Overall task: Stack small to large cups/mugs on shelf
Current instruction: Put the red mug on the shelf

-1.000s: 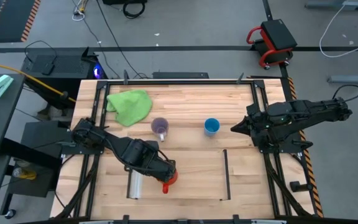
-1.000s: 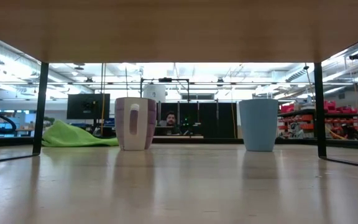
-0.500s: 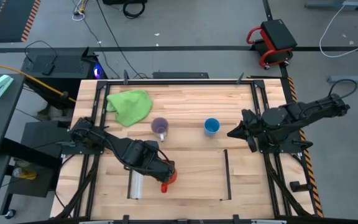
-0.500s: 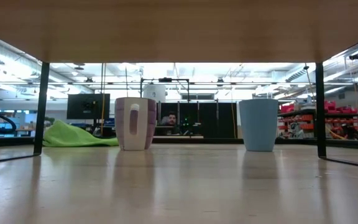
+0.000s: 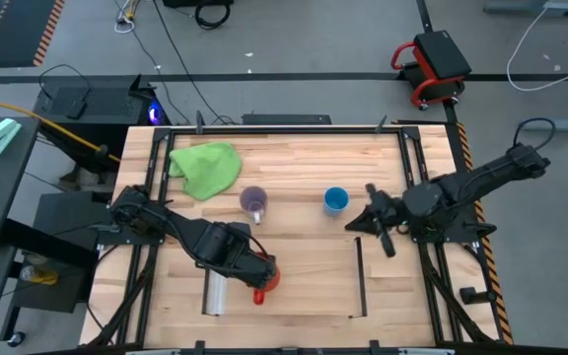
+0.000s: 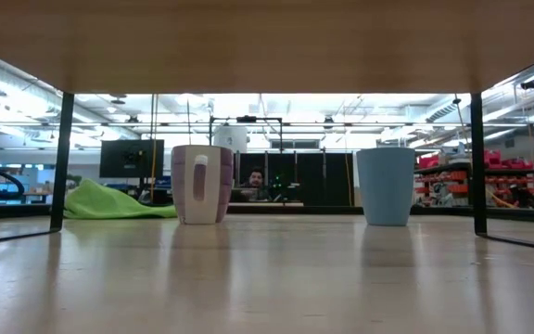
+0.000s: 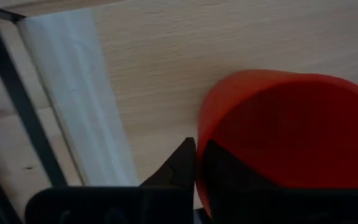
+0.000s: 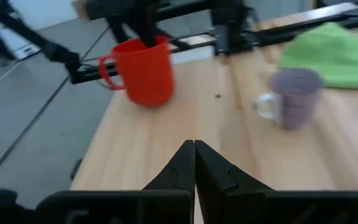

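The red mug stands upright over the shelf, near its clear plastic strip, and my left gripper is shut on it. The purple mug and the blue mug rest on their bases on the slatted tabletop beyond the shelf. They also show in the low view as the purple mug and the blue mug. My right gripper is shut and hovers near the blue mug, to its right and a little nearer, touching nothing. In its wrist view, my right gripper points toward the red mug and the purple mug. My left gripper holds the red mug by its rim, one finger outside the wall and the other inside. It comes from above, pointing down. The mug is upright, handle sideways; whether its base rests on the shelf I cannot tell.
A green cloth lies at the far left of the tabletop, behind the purple mug. The shelf's thin dark bar runs along its right end. Bare wood lies between the mugs and across the shelf's middle. A person sits far behind the table.
My right arm has reached out from the table's right edge toward the middle, its gripper swinging leftward and ending close to the blue mug. The mugs on the tabletop have stayed put.
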Tool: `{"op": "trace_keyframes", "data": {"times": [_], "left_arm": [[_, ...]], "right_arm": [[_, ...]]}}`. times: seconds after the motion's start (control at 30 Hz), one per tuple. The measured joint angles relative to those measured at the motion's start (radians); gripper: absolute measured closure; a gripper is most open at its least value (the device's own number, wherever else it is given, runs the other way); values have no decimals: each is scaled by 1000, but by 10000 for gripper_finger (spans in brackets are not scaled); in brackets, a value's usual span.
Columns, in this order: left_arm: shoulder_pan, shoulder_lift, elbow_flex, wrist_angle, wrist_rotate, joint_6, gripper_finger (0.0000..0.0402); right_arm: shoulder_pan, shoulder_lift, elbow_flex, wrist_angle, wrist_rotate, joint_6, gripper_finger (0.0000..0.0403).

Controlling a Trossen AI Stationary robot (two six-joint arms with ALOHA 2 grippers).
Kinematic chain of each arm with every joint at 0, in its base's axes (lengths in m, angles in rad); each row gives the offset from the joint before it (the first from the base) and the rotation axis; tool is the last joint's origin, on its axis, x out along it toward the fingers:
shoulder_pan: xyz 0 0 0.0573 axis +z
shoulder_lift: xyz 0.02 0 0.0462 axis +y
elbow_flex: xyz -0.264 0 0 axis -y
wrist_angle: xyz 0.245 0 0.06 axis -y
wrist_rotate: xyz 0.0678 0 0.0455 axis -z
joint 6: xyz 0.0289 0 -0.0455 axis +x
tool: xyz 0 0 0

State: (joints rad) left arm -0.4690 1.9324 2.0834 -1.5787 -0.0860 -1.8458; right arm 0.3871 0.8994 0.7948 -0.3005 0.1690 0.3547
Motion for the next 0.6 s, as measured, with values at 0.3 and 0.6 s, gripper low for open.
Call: {"op": "trace_keyframes", "data": {"times": [0.3,0.6], "left_arm": [[-8,5,-3,1,-1,-1,337],[-17,5,73,6,-67,0,331]], "right_arm": [[3,217,0,168,-102,-45,375],[-3,259,1,228,-103,-102,369]]}}
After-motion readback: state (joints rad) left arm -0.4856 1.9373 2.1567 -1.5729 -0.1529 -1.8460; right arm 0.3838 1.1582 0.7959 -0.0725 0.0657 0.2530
